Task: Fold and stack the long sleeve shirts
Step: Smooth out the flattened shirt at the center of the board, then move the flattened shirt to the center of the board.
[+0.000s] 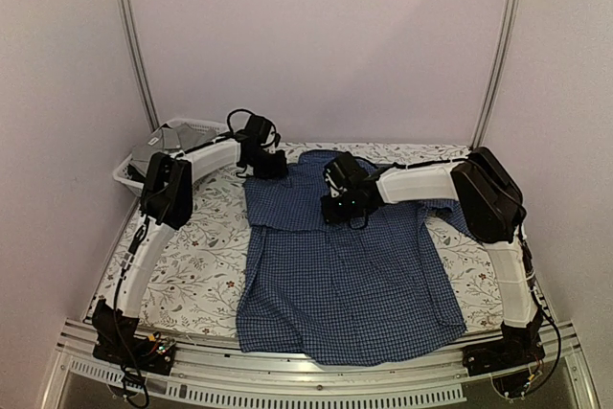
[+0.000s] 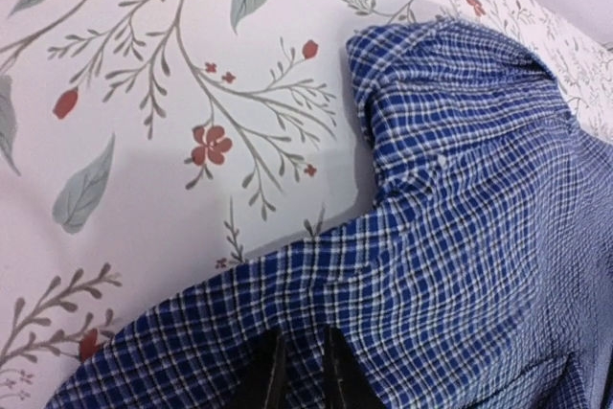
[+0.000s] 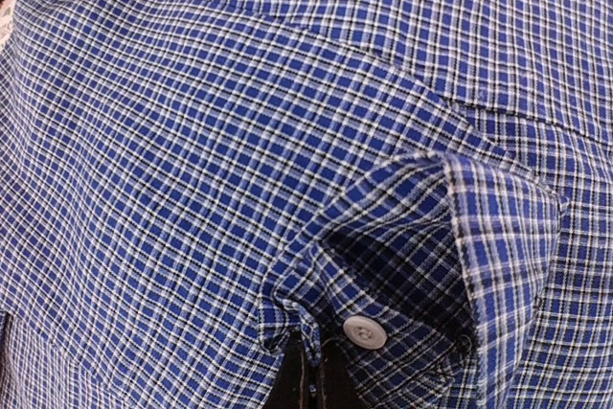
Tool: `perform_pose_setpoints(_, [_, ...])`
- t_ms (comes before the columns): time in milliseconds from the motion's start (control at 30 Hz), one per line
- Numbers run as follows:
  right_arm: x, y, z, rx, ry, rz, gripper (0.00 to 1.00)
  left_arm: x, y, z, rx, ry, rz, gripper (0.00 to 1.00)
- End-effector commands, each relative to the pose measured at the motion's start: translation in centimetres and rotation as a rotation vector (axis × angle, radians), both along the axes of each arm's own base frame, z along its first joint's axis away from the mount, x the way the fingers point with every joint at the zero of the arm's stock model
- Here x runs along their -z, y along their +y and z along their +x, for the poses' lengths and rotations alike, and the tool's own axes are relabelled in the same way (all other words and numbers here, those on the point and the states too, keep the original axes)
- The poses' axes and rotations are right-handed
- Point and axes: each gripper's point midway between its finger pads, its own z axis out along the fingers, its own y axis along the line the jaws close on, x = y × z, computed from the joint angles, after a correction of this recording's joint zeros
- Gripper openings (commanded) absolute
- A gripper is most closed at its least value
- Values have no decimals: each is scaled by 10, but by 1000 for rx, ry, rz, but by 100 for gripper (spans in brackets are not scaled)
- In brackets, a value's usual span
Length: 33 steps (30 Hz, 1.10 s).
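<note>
Checked blue shirt (image 1: 345, 284) lies spread on the floral table cover (image 1: 192, 265), right gripper (image 3: 311, 375) clamped on a buttoned edge, left gripper (image 2: 302, 377) part open over its far left edge.

The shirt (image 1: 345, 284) is matt woven cloth; the table cover (image 1: 201, 265) smooth, matt fabric.

I see the shirt (image 1: 345, 275) in blue with a fine white and black check, its button (image 3: 365, 331) white. The table (image 1: 206, 265) cover is white, printed with grey-green leaves, thin grey stems and small red flowers. The basket (image 1: 196, 124) is white
</note>
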Motion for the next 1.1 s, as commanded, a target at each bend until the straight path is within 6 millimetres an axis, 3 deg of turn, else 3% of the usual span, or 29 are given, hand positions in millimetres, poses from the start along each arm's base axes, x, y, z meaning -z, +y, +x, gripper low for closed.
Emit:
perform_pose_setpoints(0, [-22,-1,-3,-11,5,23,0,32,23,11,-46,62,-35,15])
perform_pose_setpoints(200, [-23,9,7,-28,10,43,0,20,22,31,-36,26,-142,18])
perform_pose_setpoints(300, [-22,9,16,-25,20,65,0,2,18,39,-19,-17,-189,22])
perform_pose_setpoints(367, [-19,10,21,-30,38,86,0,-19,17,47,-9,-66,-211,25])
perform_pose_setpoints(500, [-7,4,36,-8,63,106,0,-83,16,59,14,-178,-282,30])
perform_pose_setpoints(633, [-10,-4,56,13,50,124,0,-149,13,52,39,-252,-314,35])
perform_pose_setpoints(667, [-11,-5,60,12,45,128,0,-164,13,47,41,-259,-318,37])
perform_pose_setpoints(767, [-10,-6,73,9,42,142,0,-181,19,16,25,-218,-300,41])
perform_pose_setpoints(867, [0,-11,82,11,60,152,0,-188,24,-33,7,-178,-275,41])
perform_pose_setpoints(1000, [13,-15,85,15,82,153,0,-182,35,-104,-21,-120,-262,40])
perform_pose_setpoints(1067, [17,-17,90,20,92,165,0,-165,39,-137,-36,-68,-235,39])
